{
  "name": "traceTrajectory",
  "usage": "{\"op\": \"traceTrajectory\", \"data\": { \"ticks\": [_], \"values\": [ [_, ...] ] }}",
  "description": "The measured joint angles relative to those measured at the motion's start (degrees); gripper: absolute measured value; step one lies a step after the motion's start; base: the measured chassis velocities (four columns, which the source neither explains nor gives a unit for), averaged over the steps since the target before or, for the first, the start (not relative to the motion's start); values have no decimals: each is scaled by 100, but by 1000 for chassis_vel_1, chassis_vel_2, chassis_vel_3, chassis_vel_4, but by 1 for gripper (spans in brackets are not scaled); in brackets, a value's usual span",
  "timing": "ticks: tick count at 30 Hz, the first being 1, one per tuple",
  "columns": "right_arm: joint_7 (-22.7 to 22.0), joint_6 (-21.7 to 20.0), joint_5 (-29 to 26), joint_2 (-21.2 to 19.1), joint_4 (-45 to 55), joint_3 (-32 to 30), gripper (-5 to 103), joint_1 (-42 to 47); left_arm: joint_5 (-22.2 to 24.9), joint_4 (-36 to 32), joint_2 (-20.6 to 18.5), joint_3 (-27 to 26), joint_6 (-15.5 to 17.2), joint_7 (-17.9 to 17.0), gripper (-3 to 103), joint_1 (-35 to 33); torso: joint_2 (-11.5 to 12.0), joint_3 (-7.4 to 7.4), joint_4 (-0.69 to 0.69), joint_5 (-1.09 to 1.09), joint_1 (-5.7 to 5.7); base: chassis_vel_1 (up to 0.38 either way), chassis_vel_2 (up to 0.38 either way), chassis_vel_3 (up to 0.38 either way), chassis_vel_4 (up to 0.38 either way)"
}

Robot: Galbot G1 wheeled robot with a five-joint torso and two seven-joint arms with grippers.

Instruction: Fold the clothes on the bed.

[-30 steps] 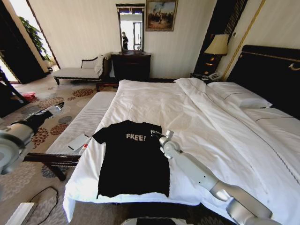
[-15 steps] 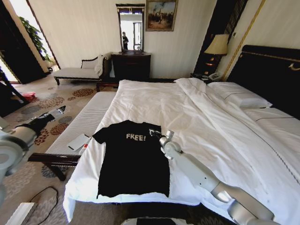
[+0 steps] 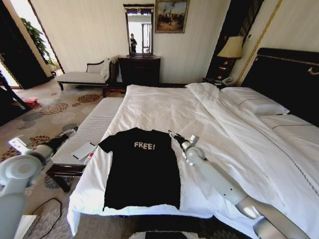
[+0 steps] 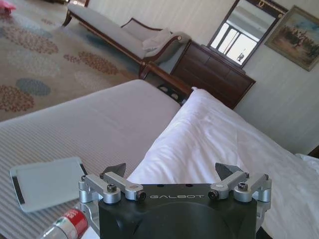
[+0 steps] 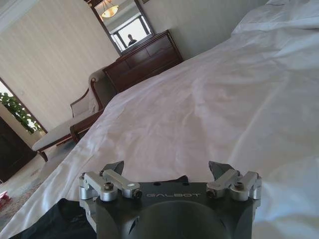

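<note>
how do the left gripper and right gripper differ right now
The left gripper hangs off the bed, over the striped bench; the right gripper sits over the white duvet at the black T-shirt's sleeve edge. The left is clear of the shirt, the right beside it. Both are open and empty.

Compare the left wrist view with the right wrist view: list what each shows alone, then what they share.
Left wrist alone: the open left gripper, a striped bench carrying a grey card and a red-labelled bottle.
Right wrist alone: the open right gripper over the black T-shirt.
Both: the white duvet, the dark dresser, the mirror and the chaise.
</note>
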State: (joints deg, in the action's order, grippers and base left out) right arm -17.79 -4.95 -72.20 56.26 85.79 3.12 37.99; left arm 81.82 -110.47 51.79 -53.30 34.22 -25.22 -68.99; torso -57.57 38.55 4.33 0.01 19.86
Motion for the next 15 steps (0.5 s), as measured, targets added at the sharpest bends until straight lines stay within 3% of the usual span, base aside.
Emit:
{"op": "traceTrajectory", "data": {
  "ticks": [3, 15],
  "values": [
    [-5, -11, 2, -76, 44, -158, 100, 116, -94, 407, 160, 220, 10, 43, 100, 201, 0, 0, 0, 0, 0, 0, 0, 0, 0],
    [-89, -80, 27, -128, -28, -428, 100, 345, -173, 1893, 476, 854, -42, 374, 100, 978, 0, 0, -3, 0, 0, 0, 0, 0, 0]
  ]
}}
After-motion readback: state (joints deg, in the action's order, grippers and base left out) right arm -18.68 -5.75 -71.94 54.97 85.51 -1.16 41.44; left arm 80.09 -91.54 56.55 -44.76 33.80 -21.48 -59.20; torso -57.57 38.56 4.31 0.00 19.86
